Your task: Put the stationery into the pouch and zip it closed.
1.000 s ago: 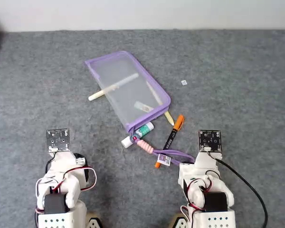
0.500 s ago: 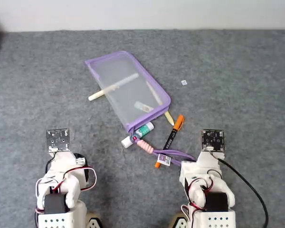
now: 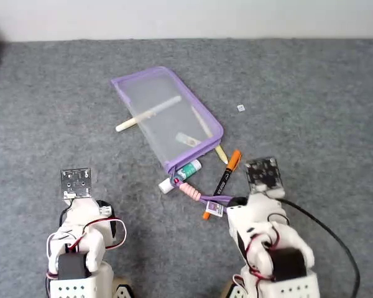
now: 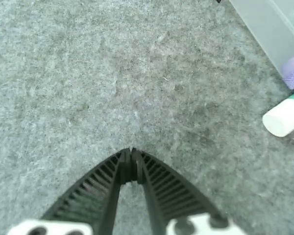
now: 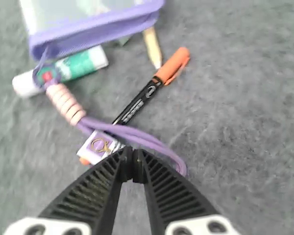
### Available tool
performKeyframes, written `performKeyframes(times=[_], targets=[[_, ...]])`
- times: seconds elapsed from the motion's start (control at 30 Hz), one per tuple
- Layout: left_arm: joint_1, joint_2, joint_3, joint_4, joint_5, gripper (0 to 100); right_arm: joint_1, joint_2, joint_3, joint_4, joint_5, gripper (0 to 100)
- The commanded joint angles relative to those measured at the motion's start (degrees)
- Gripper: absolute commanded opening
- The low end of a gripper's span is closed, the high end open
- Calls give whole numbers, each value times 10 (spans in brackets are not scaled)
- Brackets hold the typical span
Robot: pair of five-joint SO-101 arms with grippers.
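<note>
The right end effector (image 5: 133,166) is found with its fingers pressed together and nothing held. Its tip is just beside the purple strap (image 5: 137,138) and a small tag (image 5: 99,147). The strap is seen crossing a black marker (image 5: 146,97) with an orange cap, laid on the grey bench (image 3: 311,112). A cream pencil tip (image 5: 152,43) is noted just beside the cap. A white-and-green glue stick (image 5: 63,71) is located at the near corner of the purple-edged pouch (image 3: 168,118), outside it. A cream pen (image 3: 148,115) is recorded across the pouch, one end past its edge. The left end effector (image 4: 131,164) is likewise drawn together, empty, over bare bench, apart from the pouch.
</note>
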Motion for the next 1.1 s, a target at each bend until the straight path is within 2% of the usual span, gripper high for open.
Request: performKeyframes(times=[0.0, 0.17, 0.3, 0.43, 0.63, 0.83, 1.07], targets=[[-2, -7, -3, 2, 3, 14, -15, 169, -105, 5, 47, 8], [-2, -7, -3, 2, 3, 14, -15, 386, -219, 2, 171, 9], [-2, -7, -3, 2, 3, 14, -35, 502, -307, 7, 258, 9], [-2, -7, -3, 2, 3, 14, -89, 593, -358, 6, 258, 17], [-2, -7, -3, 2, 3, 14, -126, 725, -429, 2, 257, 167], [-2, -7, -3, 2, 3, 14, -128, 835, -528, 7, 258, 173], [-2, -7, -3, 2, 3, 14, -182, 913, -593, 15, 258, 173]])
